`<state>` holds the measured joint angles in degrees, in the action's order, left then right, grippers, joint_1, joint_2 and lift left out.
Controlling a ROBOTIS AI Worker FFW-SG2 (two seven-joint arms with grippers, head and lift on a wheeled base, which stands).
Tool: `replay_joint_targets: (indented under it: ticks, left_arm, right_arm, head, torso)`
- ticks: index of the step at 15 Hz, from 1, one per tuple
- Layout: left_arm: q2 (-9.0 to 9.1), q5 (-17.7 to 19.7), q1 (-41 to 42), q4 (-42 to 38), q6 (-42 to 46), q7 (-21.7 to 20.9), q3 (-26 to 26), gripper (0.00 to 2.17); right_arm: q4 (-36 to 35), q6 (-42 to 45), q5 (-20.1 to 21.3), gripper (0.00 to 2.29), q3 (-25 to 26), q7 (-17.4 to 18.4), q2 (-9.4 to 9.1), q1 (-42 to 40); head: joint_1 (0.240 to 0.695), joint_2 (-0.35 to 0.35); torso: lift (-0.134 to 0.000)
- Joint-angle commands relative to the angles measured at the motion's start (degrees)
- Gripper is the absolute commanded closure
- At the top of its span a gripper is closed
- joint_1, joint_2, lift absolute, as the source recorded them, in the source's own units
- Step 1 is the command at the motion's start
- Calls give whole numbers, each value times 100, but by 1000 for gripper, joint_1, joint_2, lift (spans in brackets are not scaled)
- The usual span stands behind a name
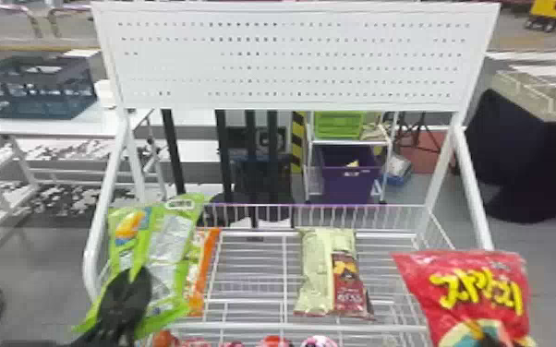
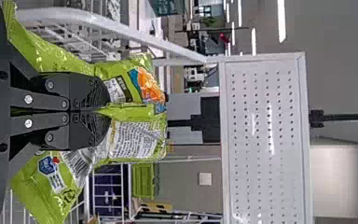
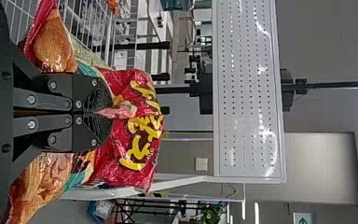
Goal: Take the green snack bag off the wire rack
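Observation:
At the rack's left side, my left gripper is shut on the green snack bag, a fold of it pinched between the fingers. In the left wrist view the left gripper grips the middle of the green bag, which bulges out on both sides. The wire rack lies behind and beside the bag; whether they touch, I cannot tell. In the right wrist view my right gripper is shut on a red snack bag; the head view has this red bag at the rack's right front.
An orange-edged bag lies on the rack beside the green one. A pale green and dark red bag lies right of the middle. Several packages show at the front edge. A white perforated panel stands above the rack, between slanted side posts.

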<state>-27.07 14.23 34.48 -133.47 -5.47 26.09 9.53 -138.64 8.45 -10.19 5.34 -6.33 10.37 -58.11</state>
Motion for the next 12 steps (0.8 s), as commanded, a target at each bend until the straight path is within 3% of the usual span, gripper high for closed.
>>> replay_joint_targets:
  ticks: [1,3,7,12]
  left_arm:
    - [88,-69,578,-100,568,-34,-329,2142]
    - [149,-122,877,-118,849,-60,-496,2142]
    - [439,-122,1483,-205,1482,-473,-945,2142]
    - [518,-122,1588,-205,1588,-561,-1076,2142]
  right_arm:
    - [3,2,8,2233,-24,0,0,10]
    - [12,2,-9,2233,-16,-26,0,-7]
    - [21,20,-18,2233,-16,-35,9,-34]
    - [3,38,-9,2233,-24,-35,9,-34]
  head:
    - [499,0]
    - [499,0]
    - [499,0]
    - [499,0]
  torso:
    - [0]
    - [0]
    - [0]
    - [0]
